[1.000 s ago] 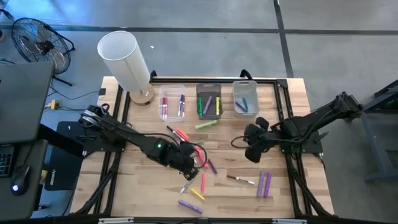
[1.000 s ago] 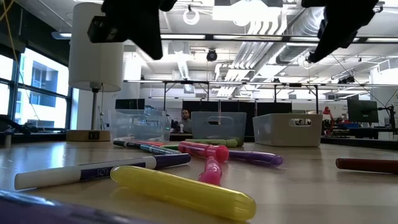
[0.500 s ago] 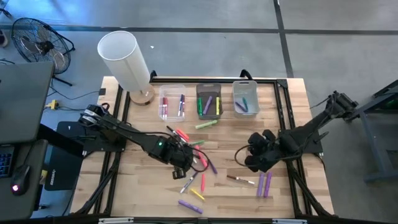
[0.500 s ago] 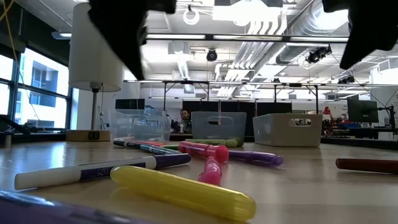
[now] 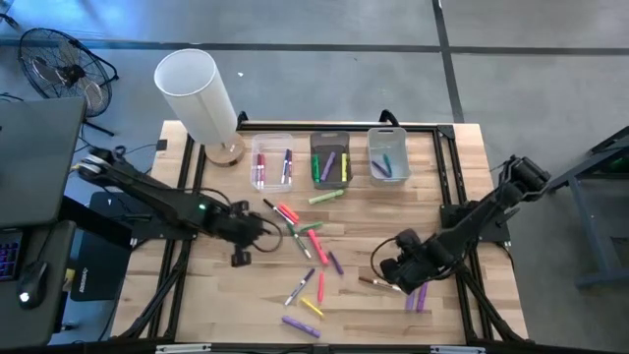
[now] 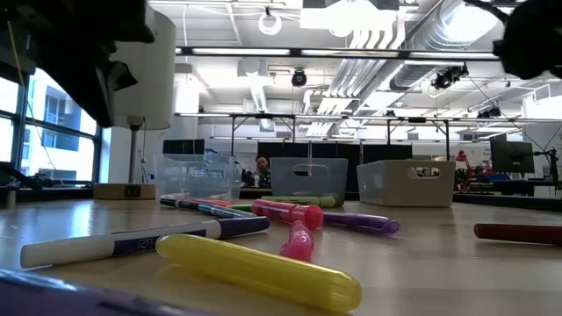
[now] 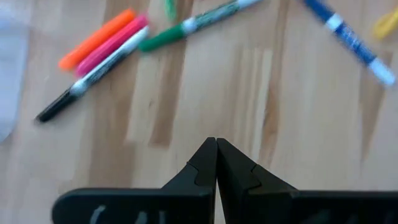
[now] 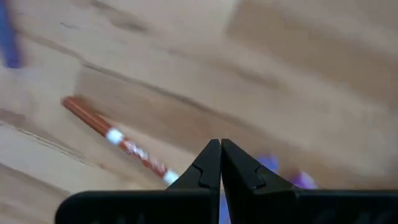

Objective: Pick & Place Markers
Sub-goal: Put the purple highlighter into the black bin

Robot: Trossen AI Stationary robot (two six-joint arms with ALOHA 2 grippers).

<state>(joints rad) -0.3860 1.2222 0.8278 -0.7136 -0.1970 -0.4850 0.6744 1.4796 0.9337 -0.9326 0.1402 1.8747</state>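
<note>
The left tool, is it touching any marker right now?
Apart. The left wrist view shows the left tool shut over bare wood, clear of the green marker.

Both arms (image 5: 157,202) are dark, slender, multi-jointed. The left one carries a small green light (image 5: 203,207). Each gripper (image 7: 216,163) ends in two black, wedge-shaped fingers.

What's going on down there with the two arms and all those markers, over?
Left gripper shut, empty, over bare wood. Right gripper shut, empty, above red marker. Markers loose on table, some in bins. Nothing blocking.
</note>
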